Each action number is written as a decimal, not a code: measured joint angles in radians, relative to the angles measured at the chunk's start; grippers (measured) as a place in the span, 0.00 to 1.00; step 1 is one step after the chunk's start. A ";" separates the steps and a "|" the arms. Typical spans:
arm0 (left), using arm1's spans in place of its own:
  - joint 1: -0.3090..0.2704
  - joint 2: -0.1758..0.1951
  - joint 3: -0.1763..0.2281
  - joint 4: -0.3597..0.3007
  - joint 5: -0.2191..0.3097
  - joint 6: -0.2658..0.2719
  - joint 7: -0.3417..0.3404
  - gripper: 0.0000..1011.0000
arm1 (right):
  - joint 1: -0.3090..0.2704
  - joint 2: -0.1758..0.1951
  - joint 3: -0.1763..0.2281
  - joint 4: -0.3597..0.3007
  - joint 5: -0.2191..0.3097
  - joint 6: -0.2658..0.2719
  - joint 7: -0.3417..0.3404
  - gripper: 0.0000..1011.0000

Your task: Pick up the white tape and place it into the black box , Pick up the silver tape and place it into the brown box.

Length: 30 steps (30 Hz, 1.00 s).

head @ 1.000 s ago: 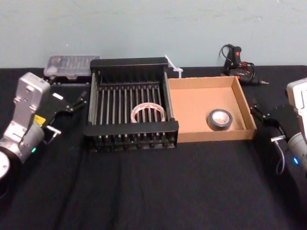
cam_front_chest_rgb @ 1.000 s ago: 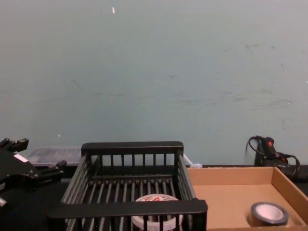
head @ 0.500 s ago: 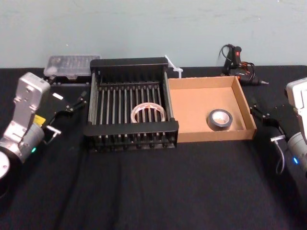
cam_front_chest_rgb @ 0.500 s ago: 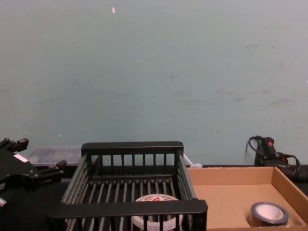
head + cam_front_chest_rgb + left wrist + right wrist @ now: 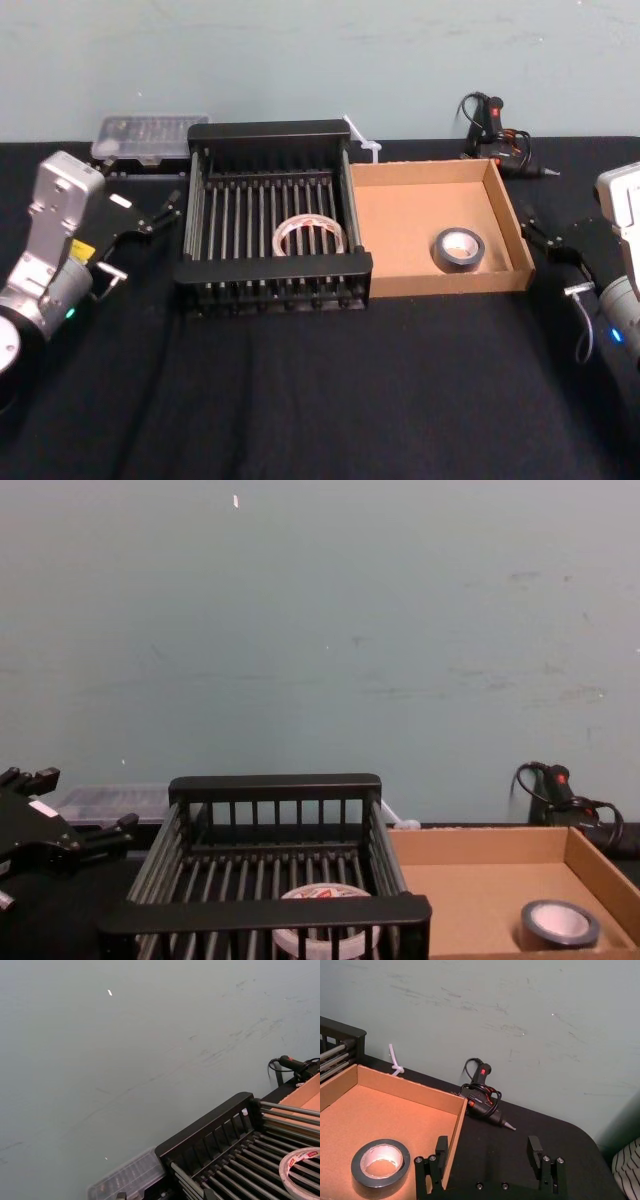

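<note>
The left gripper is held high over the black cloth. Its two fingers are apart, and nothing is between them. The fingertips point at the left side of the black box. They are near it but do not touch it. The white tape lies flat on the bars inside the black box, past the barred wall from those fingers. It is close to the front rim, and red marks show on it.

The right gripper has its fingers wide apart and holds nothing. These fingers are just beside the right wall of the brown box, on the outside. The silver tape lies flat on the floor of the brown box, just over that wall from the fingers.

The two boxes stand side by side and touch. Ahead of the right fingers, by the wall, lies a black glue gun with a curly cord. A clear plastic case lies ahead of the left fingers, by the back corner of the black box.
</note>
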 joint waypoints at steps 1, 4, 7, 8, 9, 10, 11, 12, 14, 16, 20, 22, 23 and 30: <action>0.000 0.000 0.000 0.000 0.000 0.000 0.000 0.99 | 0.000 0.000 0.000 0.000 0.000 0.000 0.000 0.99; 0.000 0.000 0.000 0.000 0.000 0.000 0.000 0.99 | 0.000 0.000 0.000 0.000 0.000 0.000 0.000 0.99; 0.000 0.000 0.000 0.000 0.000 0.000 0.000 0.99 | 0.000 0.000 0.000 0.000 0.000 0.000 0.000 0.99; 0.000 0.000 0.000 0.000 0.000 0.000 0.000 0.99 | 0.000 0.000 0.000 0.000 0.000 0.000 0.000 0.99; 0.000 0.000 0.000 0.000 0.000 0.000 0.000 0.99 | 0.000 0.000 0.000 0.000 0.000 0.000 0.000 0.99; 0.000 0.000 0.000 0.000 0.000 0.000 0.000 0.99 | 0.000 0.000 0.000 0.000 0.000 0.000 0.000 0.99; 0.000 0.000 0.000 0.000 0.000 0.000 0.000 0.99 | 0.000 0.000 0.000 0.000 0.000 0.000 0.000 0.99; 0.000 0.000 0.000 0.000 0.000 0.000 0.000 0.99 | 0.000 0.000 0.000 0.000 0.000 0.000 0.000 0.99; 0.000 0.000 0.000 0.000 0.000 0.000 0.000 0.99 | 0.000 0.000 0.000 0.000 0.000 0.000 0.000 0.99; 0.000 0.000 0.000 0.000 0.000 0.000 0.000 0.99 | 0.000 0.000 0.000 0.000 0.000 0.000 0.000 0.99; 0.000 0.000 0.000 0.000 0.000 0.000 0.000 0.99 | 0.000 0.000 0.000 0.000 0.000 0.000 0.000 0.99; 0.000 0.000 0.000 0.000 0.000 0.000 0.000 0.99 | 0.000 0.000 0.000 0.000 0.000 0.000 0.000 0.99; 0.000 0.000 0.000 0.000 0.000 0.000 0.000 0.99 | 0.000 0.000 0.000 0.000 0.000 0.000 0.000 0.99; 0.000 0.000 0.000 0.000 0.000 0.000 0.000 0.99 | 0.000 0.000 0.000 0.000 0.000 0.000 0.000 0.99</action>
